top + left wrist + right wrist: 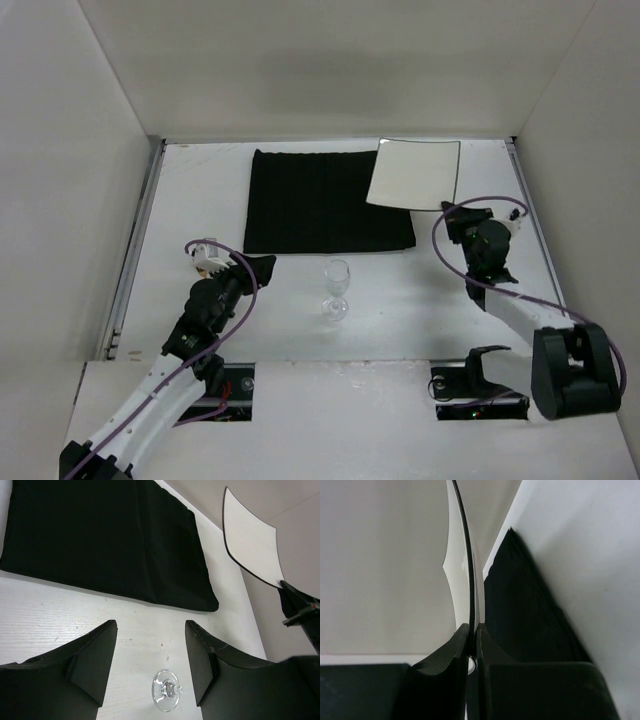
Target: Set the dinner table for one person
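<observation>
The white dinner table carries a black placemat. A small square white plate hangs above the mat's right rear corner, held by its near edge in my shut right gripper. The right wrist view shows the plate edge-on between the closed fingers, the mat to the right. A clear wine glass stands upright in front of the mat. My left gripper is open and empty to the glass's left. In the left wrist view the glass base lies between the fingers.
White walls enclose the table on three sides. Thin metal rails run along both sides. The left wrist view also shows the placemat, the raised plate and the right arm.
</observation>
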### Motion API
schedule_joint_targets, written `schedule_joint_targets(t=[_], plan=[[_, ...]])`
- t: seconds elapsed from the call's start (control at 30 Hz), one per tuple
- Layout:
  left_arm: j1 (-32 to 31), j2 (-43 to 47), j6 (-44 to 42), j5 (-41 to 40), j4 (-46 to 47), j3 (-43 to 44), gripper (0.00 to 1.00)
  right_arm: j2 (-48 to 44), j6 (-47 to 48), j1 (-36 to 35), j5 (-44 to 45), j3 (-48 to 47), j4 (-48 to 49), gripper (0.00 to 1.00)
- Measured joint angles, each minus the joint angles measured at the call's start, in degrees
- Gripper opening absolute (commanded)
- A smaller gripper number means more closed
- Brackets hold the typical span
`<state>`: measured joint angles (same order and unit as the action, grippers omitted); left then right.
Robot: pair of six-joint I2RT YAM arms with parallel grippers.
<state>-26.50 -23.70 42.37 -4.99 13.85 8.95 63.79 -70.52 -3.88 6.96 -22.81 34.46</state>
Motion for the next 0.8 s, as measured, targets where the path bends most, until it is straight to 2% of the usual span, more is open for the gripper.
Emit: schedule_joint_targets(t=[0.23, 0.37, 0.57, 0.8], plan=[[0.0, 0.3, 0.0, -0.1, -0.1, 0.0, 0.54, 21.6, -6.3, -8.2, 3.5, -6.7, 14.1, 0.00], [0.4, 0.3, 0.0, -0.2, -0.6, 0.0, 0.54, 31.4, -8.0, -12.0, 5.2, -12.3, 18.0, 0.00], [0.4, 1.1, -0.2, -1.3, -1.4, 0.0, 0.54, 38.8, -9.0, -16.2, 3.9, -17.9, 21.3, 0.00], [0.4, 1.0, -0.3, -2.1, -1.6, 0.0, 0.54, 44.8, -11.3, -17.6, 0.0, -19.5, 25.2, 0.00]])
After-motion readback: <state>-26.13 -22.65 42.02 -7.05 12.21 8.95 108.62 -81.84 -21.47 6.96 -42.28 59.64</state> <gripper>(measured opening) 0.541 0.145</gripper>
